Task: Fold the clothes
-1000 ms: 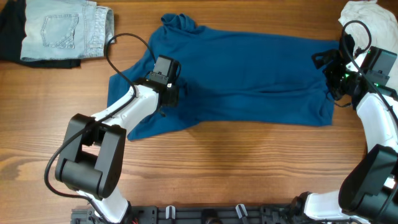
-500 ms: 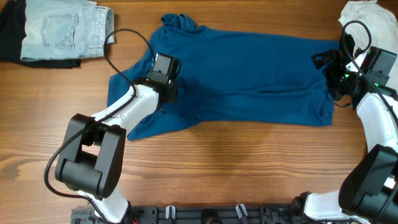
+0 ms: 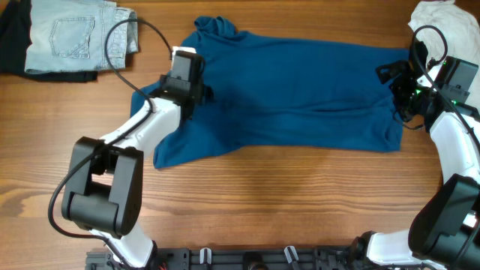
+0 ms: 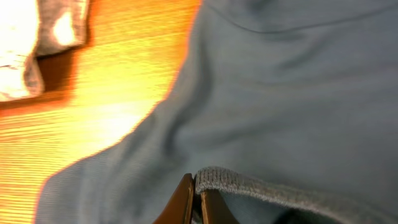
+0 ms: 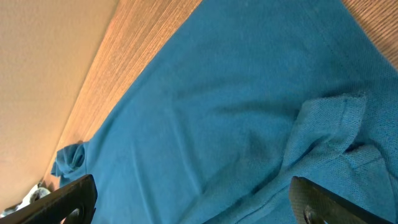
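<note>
The clothes, one deep-blue top [image 3: 300, 94], lie spread across the wooden table [image 3: 262, 202], neck opening at the back left. My left gripper [image 3: 201, 91] sits over the top's left part. In the left wrist view it [image 4: 194, 186] is shut on a ribbed edge [image 4: 249, 185] of the blue cloth, which is lifted slightly off the layer below. My right gripper [image 3: 394, 91] hovers at the top's right end. The right wrist view shows this gripper [image 5: 196, 205] wide open, with blue cloth [image 5: 205, 124] below and nothing between its fingers [image 5: 68, 199].
A folded pale denim piece [image 3: 75, 34] lies at the back left on something dark [image 3: 11, 45]; its corner shows in the left wrist view [image 4: 37, 37]. A white garment [image 3: 442, 19] sits at the back right corner.
My left gripper has shut on the blue cloth's edge and moved back and left, lifting that edge with it. The right arm has not moved.
</note>
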